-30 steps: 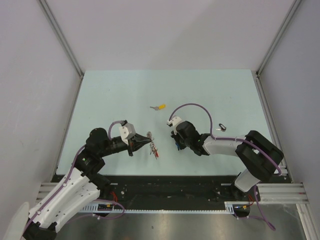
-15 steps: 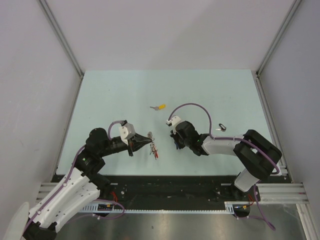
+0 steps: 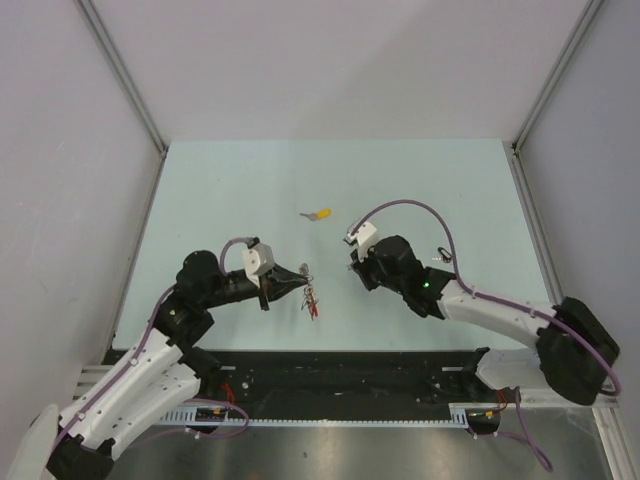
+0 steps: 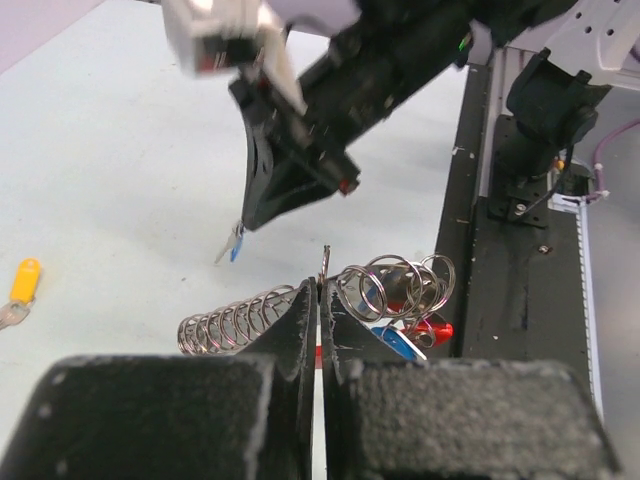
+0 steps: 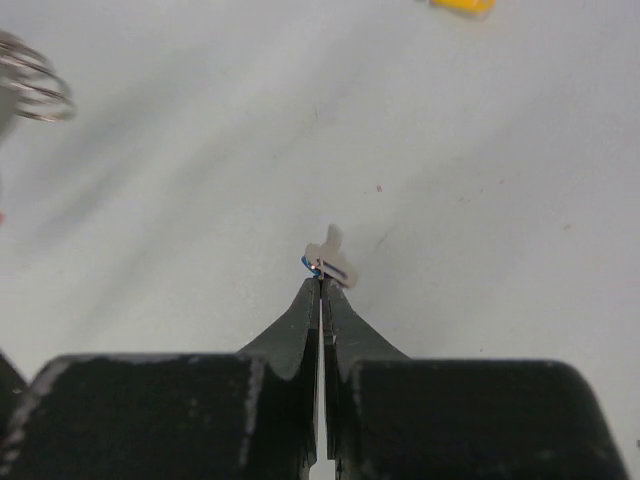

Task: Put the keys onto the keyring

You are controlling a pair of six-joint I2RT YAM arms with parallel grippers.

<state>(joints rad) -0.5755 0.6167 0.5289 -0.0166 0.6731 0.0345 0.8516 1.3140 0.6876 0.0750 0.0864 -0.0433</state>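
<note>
top view: left end effector and right end effector face each other near the middle of the table, tips apart, w/ the keyring bunch just below the left tips. from up here neither grip can be read. left wrist cam settles the left one: fingers clenched tight on the thin edge of one silver ring of the keyring. the other rings fan out to the right, a coiled chain runs left, and a red-capped key sits under the rings w/ a bit of blue beside it. same cam also catches the right end effector side-on, the blue-capped key poking from its tip, low over the table; touching or not, can't tell. right wrist cam shows that grip head-on: fingers pinched shut on the key, only a sliver of blue and the silver blade past the tips. yellow-capped key lies alone farther back, well apart from both. small black ring sits by the right arm, seen in top view only.
</note>
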